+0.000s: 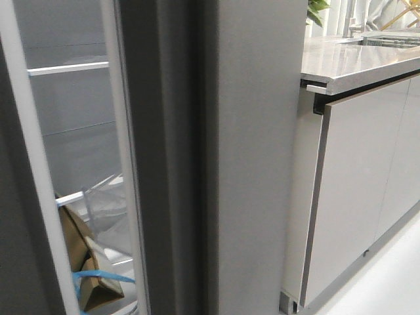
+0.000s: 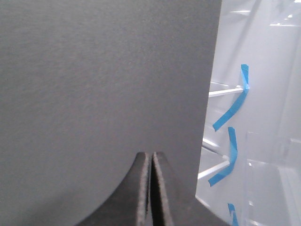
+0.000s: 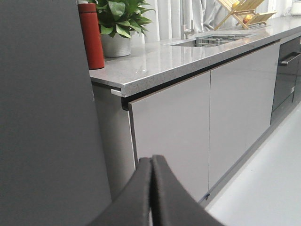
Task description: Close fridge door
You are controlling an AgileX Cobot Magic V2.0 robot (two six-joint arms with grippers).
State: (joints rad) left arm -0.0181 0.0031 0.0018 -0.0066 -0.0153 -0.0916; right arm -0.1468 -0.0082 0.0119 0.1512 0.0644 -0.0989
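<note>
While the fridge door (image 2: 103, 84) is standing ajar, its matte face is being met by the left gripper (image 2: 151, 188), fingers pressed together, evidently for a flat push; the right gripper (image 3: 151, 190), likewise closed and empty, is being held beside the cabinets (image 3: 207, 122).

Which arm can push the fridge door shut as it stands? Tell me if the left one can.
Probably yes. The left claw, shut, faces the fridge door squarely with nothing between them; whether it touches cannot be told.
</note>
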